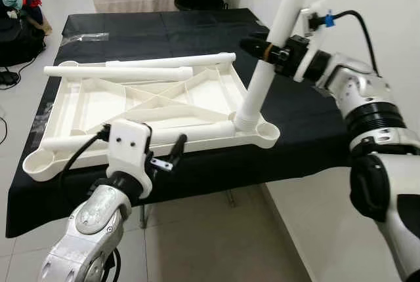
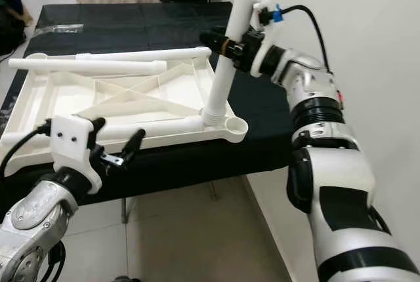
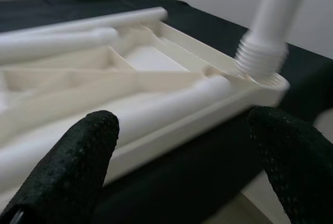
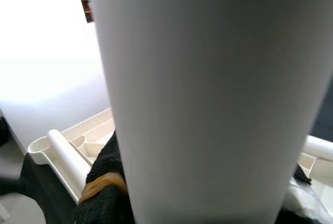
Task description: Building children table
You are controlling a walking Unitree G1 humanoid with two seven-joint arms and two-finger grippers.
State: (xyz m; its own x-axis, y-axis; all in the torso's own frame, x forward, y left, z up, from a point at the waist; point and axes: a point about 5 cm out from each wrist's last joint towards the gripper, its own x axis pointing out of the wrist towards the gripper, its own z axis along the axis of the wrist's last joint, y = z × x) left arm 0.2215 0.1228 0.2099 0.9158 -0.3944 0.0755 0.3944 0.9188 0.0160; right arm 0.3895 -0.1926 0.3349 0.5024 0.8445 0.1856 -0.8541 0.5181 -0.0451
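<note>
Right gripper clamps the tilted white table leg, whose threaded foot is just beside the corner socket of the upturned tabletop on the black-covered table. Left gripper hovers wide apart beside the tabletop's near edge.

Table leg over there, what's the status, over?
Right tool shut on leg, leg tilted, threaded end at tabletop corner socket. Left tool open, near front edge. Three legs lie loose on tabletop.

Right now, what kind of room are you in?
Probably a room in someone's home: tiled floor, a table under a black cloth holding the white tabletop, and bags and clothes by the wall.
</note>
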